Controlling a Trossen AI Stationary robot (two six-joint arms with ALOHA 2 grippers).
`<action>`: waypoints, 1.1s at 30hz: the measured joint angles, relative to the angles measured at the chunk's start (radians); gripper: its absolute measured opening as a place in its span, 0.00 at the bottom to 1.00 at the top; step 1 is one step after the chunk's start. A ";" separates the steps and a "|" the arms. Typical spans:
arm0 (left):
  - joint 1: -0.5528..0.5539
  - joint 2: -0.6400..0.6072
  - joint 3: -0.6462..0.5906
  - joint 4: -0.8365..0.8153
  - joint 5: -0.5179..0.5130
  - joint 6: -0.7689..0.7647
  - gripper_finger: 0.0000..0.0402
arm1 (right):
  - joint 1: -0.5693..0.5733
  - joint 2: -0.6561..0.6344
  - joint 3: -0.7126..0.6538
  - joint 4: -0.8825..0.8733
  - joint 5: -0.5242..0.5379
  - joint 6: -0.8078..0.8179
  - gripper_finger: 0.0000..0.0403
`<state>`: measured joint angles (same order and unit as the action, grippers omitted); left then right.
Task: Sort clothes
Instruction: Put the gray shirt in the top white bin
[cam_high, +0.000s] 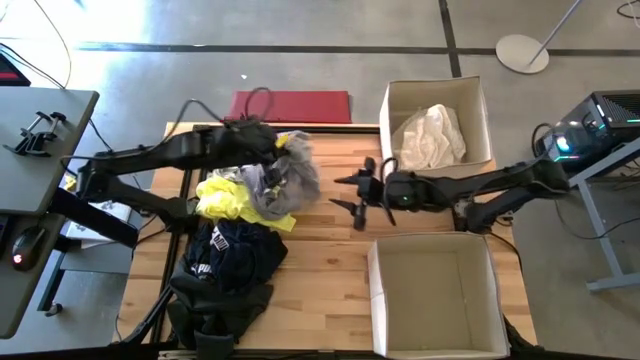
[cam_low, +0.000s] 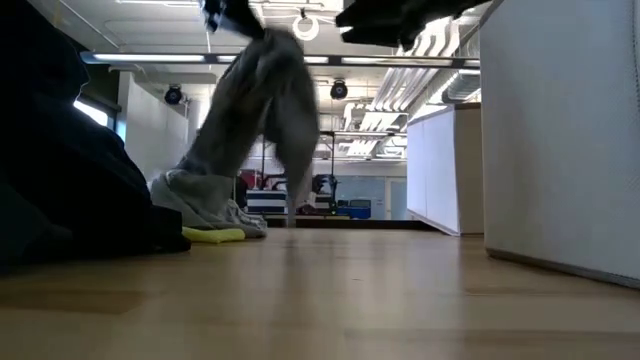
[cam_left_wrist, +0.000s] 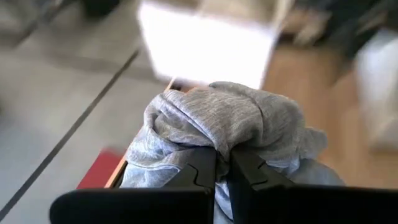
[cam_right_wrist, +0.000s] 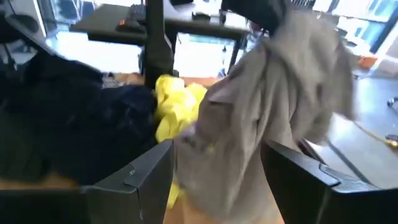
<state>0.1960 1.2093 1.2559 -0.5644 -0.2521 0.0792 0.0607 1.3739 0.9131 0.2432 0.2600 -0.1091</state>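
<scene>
Left claw (cam_high: 272, 143): clamped on the grey garment (cam_high: 283, 175), fingers (cam_left_wrist: 205, 171) pinched together on a bunch of its cloth, up above the far part of the bench (cam_high: 330, 255).
Grey garment: lifted by the left claw; in the low view it hangs down from above (cam_low: 262, 105) and its lower end lies on the bench beside the neon yellow garment (cam_low: 212, 235). From above it drapes over the far-left part of the bench, partly over the yellow one.
Right claw (cam_high: 352, 193): fingers spread apart, gripping nothing, near the middle of the bench, pointing toward the left edge and the hanging grey garment. In its wrist view the grey cloth (cam_right_wrist: 273, 112) hangs just ahead, between the two fingers (cam_right_wrist: 134, 177).
Neon yellow garment (cam_high: 232, 198): on the bench near the left edge, touching the grey garment and the dark pile.
Dark garment with white Puma logo (cam_high: 232, 260): heaped at the near-left corner of the bench, just beside the yellow one.
White garment (cam_high: 432, 138): crumpled inside the far box (cam_high: 390, 110) at the far-right corner.
Near box (cam_high: 376, 295): open, at the near-right corner of the bench.
Red mat (cam_high: 291, 106): flat, just past the far edge of the bench.
</scene>
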 joint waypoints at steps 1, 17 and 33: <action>-0.004 -0.011 0.001 0.039 0.033 0.007 0.00 | -0.012 0.021 0.000 0.043 -0.021 -0.017 0.57; -0.054 0.036 0.000 0.141 0.089 0.064 0.00 | -0.094 0.095 0.158 -0.034 -0.051 -0.026 0.77; -0.057 0.056 0.001 0.118 0.077 0.107 0.00 | -0.106 0.062 0.282 -0.303 0.039 -0.109 0.77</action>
<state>0.1393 1.2649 1.2568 -0.4467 -0.1755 0.1865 -0.0453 1.4360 1.1946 -0.0597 0.2992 -0.2184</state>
